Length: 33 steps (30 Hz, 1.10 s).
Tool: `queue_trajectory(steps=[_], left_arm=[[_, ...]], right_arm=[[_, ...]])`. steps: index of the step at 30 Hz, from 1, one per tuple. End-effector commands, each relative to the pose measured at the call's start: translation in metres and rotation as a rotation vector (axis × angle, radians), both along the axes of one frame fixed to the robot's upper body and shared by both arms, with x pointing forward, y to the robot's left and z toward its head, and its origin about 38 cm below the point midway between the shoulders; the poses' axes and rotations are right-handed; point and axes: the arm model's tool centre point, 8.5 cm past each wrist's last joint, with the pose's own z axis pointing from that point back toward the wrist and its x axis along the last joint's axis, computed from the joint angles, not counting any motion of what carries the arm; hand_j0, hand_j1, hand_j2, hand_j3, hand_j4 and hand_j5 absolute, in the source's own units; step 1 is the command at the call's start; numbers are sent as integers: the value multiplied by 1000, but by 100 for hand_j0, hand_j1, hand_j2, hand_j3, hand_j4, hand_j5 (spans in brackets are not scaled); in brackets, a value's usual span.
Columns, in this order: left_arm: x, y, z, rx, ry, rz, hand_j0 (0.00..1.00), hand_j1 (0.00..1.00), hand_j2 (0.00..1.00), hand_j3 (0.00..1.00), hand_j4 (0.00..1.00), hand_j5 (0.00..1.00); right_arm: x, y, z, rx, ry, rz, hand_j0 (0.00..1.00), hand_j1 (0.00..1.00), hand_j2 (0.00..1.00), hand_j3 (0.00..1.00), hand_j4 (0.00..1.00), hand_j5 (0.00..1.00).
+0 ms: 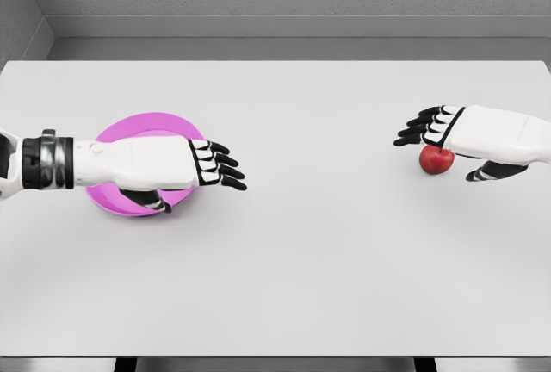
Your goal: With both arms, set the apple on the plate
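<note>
Apple sits right of frame on worktop, directly under your right hand, fingers spread, holding nothing. Left hand, fingers relaxed and empty, hovers over plate, far left.

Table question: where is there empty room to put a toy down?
The widest bare patch of table lies between the left robot hand and the apple. It is crowded at the pink plate, under that hand, and at the apple below the right robot hand.
</note>
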Motion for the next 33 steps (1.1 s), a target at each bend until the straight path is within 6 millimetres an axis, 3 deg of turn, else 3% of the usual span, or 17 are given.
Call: queue_trajectory(steps=[1, 7, 9, 13, 20, 30, 33], left_arm=[[0, 0, 0, -3, 4, 2, 100, 100, 100, 100, 100, 100], [0, 0, 0, -1, 4, 1, 100, 100, 100, 100, 100, 100], [0, 0, 0, -1, 4, 1, 100, 100, 100, 100, 100, 100], [-1, -1, -2, 1, 9, -3, 100, 100, 100, 100, 100, 100], [-1, -1, -2, 1, 11, -3, 100, 100, 100, 100, 100, 100], [-1, -1, -3, 3, 13, -3, 100, 100, 100, 100, 100, 100], [-1, -1, -3, 4, 14, -2, 100, 100, 100, 100, 100, 100]], right_arm=[[0, 0, 2, 2, -2, -1, 100, 100, 100, 100, 100, 100], [2, -2, 9, -48, 2, 3, 100, 100, 100, 100, 100, 100], [1, -11, 11, -37, 23, -17, 100, 100, 100, 100, 100, 100], [8, -33, 9, 234, 168, -88, 100, 100, 100, 100, 100, 100], [11, -15, -25, 327, 280, -68, 100, 100, 100, 100, 100, 100], [35, -52, -52, 328, 299, -228, 100, 100, 100, 100, 100, 100], [41, -51, -73, 309, 314, -257, 100, 100, 100, 100, 100, 100]])
